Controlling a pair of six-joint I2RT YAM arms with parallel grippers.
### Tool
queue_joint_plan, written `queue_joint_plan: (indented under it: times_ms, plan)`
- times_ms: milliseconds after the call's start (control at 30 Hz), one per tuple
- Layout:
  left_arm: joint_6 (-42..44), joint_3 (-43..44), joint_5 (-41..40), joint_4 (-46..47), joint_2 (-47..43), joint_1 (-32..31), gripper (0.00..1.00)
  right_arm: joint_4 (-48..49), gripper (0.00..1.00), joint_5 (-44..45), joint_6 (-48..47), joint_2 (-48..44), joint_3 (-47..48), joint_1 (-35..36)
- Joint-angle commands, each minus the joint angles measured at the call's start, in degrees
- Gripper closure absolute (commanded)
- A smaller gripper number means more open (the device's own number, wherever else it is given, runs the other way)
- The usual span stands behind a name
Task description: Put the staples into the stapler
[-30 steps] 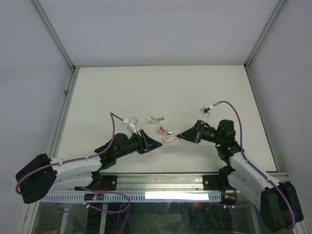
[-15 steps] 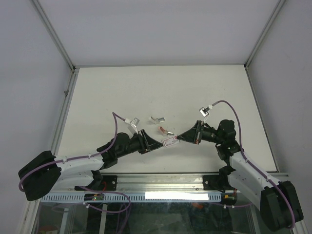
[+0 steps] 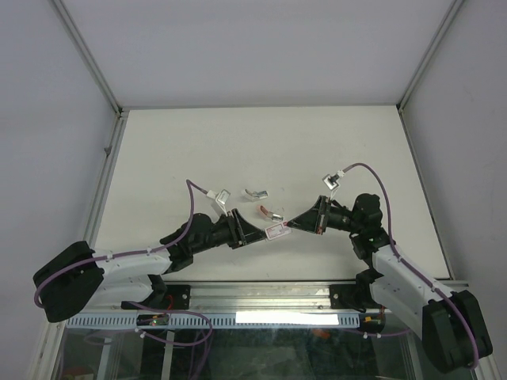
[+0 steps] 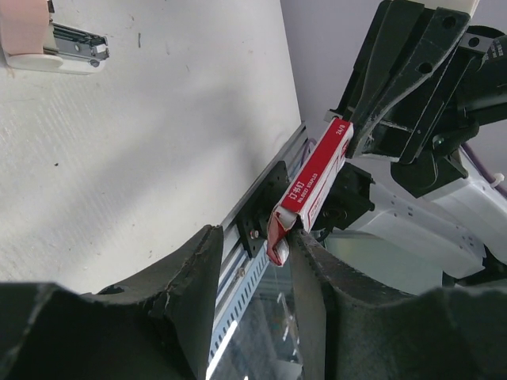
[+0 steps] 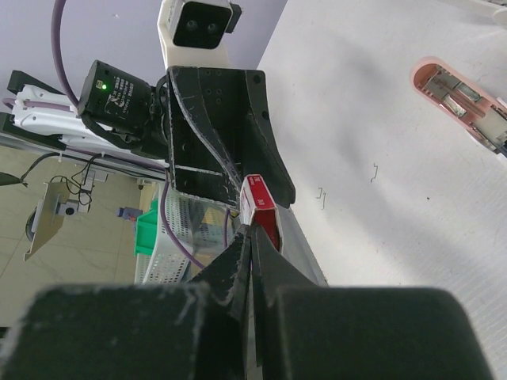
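Top view: both arms reach in from the lower corners and meet just below centre of the table (image 3: 261, 142); the staple box (image 3: 277, 230) hangs between the two grippers, lifted off the surface.

Right gripper (image 3: 295, 223): fingers pressed together, pinching one end of the staple box; in the right wrist view the right gripper (image 5: 249, 241) shows no gap, and the red staple box (image 5: 257, 202) stands edge-on just above its tips.

Left gripper (image 3: 257, 234): fingers apart, straddling the other end of the box; in the left wrist view the left gripper (image 4: 253, 253) shows a clear gap; the staple box (image 4: 317, 178) slants from right of centre down into that gap; its loose end flap sits close against the finger (image 4: 317, 285) on the right of the frame; contact there I cannot tell; the other finger is clear of it.

Box: red, white label with printed text; no staple strips visible.

Stapler (image 3: 269, 212): on the table just above the box, apart from both grippers; pink, metal channel exposed; upper left of the left wrist view (image 4: 47, 39), upper right of the right wrist view (image 5: 459, 95).

Small silvery-white piece (image 3: 255, 194) lies above the stapler; identity unclear.

Tiny bent wire bits (image 5: 320, 193) lie on the table right of centre in the right wrist view.
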Motion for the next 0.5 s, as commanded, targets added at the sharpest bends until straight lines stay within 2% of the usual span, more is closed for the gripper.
queue_joint_plan:
  times_ms: [0,67,300,433,467]
  plan:
    - [1.15,2.34,2.05,6.05,0.94,0.65,0.60,3.43,1.00,-1.67,-0.22,0.27,0.01,-0.23]
    - [1.37,2.60,2.62,6.70,1.60,0.65,0.64,3.33,1.00,-1.68,-0.27,0.30,0.02,-0.18]
    - [1.38,3.16,3.69,7.90,3.21,0.64,0.88,-1.29,1.00,-0.51,-4.23,1.11,0.56,-0.17]
    - [1.38,3.60,3.83,7.87,3.90,0.62,1.00,-4.62,0.94,-0.19,-6.76,1.96,1.13,-0.15]
    - [1.38,3.74,3.89,7.91,4.06,0.64,1.00,-5.06,0.93,-0.26,-7.18,2.19,1.30,-0.15]
